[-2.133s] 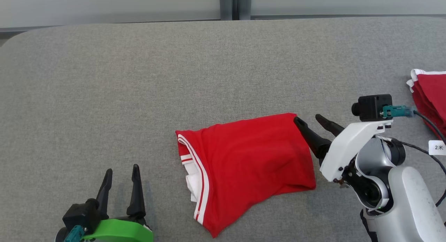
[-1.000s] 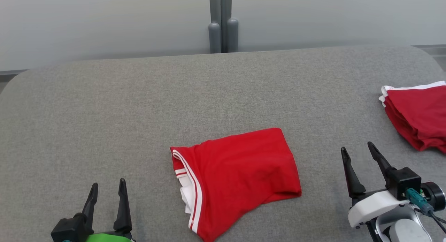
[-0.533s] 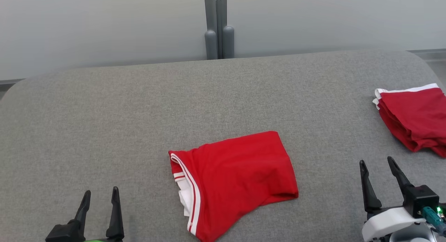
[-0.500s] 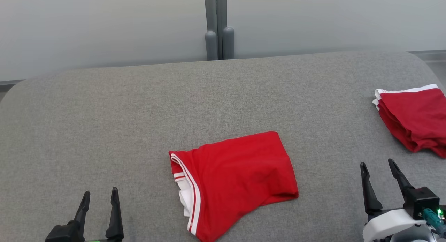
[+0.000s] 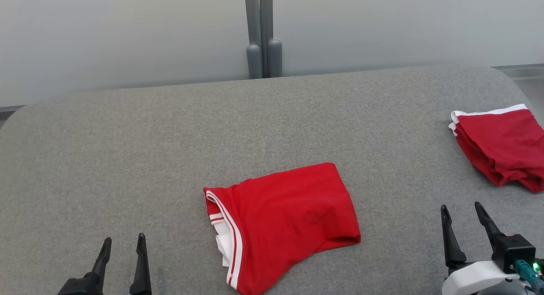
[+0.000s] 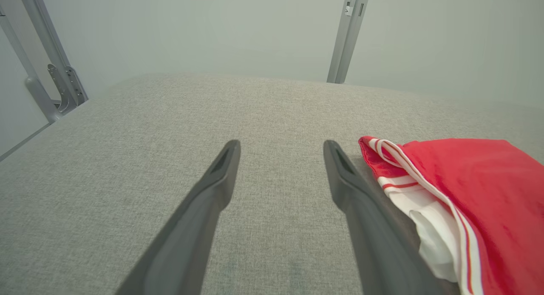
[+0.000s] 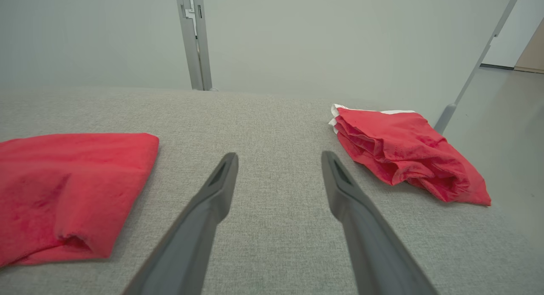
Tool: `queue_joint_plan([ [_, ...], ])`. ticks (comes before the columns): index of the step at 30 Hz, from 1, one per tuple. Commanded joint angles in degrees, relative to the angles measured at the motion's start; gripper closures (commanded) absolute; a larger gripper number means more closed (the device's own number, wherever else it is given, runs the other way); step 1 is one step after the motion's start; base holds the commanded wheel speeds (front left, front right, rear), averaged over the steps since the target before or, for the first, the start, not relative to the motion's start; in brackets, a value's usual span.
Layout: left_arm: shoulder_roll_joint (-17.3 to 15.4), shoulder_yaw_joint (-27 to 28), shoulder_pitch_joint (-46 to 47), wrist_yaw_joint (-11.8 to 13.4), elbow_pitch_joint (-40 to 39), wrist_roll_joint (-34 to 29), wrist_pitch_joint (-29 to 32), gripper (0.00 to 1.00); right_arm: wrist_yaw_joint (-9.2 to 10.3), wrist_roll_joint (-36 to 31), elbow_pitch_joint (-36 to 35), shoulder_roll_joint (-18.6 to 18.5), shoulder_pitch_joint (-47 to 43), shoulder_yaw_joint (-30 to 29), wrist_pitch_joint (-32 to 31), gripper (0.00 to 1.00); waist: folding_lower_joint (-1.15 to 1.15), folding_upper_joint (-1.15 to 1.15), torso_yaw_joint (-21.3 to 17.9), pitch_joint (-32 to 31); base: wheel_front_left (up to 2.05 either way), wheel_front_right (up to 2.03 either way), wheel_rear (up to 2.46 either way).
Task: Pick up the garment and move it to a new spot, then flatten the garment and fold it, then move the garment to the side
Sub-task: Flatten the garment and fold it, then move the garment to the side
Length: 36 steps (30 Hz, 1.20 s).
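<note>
Garment: red cloth, folded over on itself, laid flat on the table close to its near edge and about midway between its left and right edges. A white band with a thin red stripe is seen along the end turned toward the table's left edge, with white lining showing beneath it. The end toward the right edge is plain red, with a few shallow creases. It is touched by neither gripper.

Table: covered in grey woven fabric, with rounded far corners.

Left gripper: placed over the near edge toward the near left corner, fingers spread apart, nothing held between them. It is set apart from the garment's striped end.

Right gripper: placed over the near edge toward the near right corner, fingers likewise spread apart, nothing held. Bare grey fabric is seen between its fingers in the right wrist view.

Pile of red cloth: white-trimmed, loosely folded, laid at the right edge, well apart from the garment.

Grey post: stood upright behind the far edge, against a pale wall.
</note>
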State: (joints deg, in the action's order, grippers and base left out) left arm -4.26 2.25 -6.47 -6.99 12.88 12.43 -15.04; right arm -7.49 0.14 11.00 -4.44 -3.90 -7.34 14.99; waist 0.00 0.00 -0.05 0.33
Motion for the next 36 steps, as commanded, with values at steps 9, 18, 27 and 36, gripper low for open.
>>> queue_joint_plan([
  [9, 0.3, 0.8, 0.7, -0.5, 0.2, -1.1, -0.2, 0.0, 0.01, -0.6, -0.1, -0.1, -0.1, 0.0, 0.2, 0.0, 0.0, 0.0, 0.2, 0.0, 0.0, 0.0, 0.0],
  [18, 0.5, 1.0, 0.3, -0.6, 0.3, -1.4, -0.2, 0.0, 0.01, -0.6, 0.3, 0.0, -0.1, 0.5, 0.2, 0.0, 0.0, 0.0, 0.2, -0.1, 0.0, 0.0, 0.0],
  [27, 0.6, 0.4, 0.3, -0.6, -0.2, -1.1, -0.2, 0.0, 0.01, 2.9, 3.7, -0.3, 1.8, 3.3, 0.2, 0.0, 0.0, 0.0, 0.3, 0.2, 0.0, 0.0, 0.0],
  [36, 0.9, -0.8, 0.1, -0.6, -0.8, -1.0, -0.2, 0.0, 0.04, 19.9, 8.4, -5.4, 12.8, 19.4, -16.8, 0.0, 0.0, 0.0, 1.2, 1.6, 0.0, 0.0, 0.0],
])
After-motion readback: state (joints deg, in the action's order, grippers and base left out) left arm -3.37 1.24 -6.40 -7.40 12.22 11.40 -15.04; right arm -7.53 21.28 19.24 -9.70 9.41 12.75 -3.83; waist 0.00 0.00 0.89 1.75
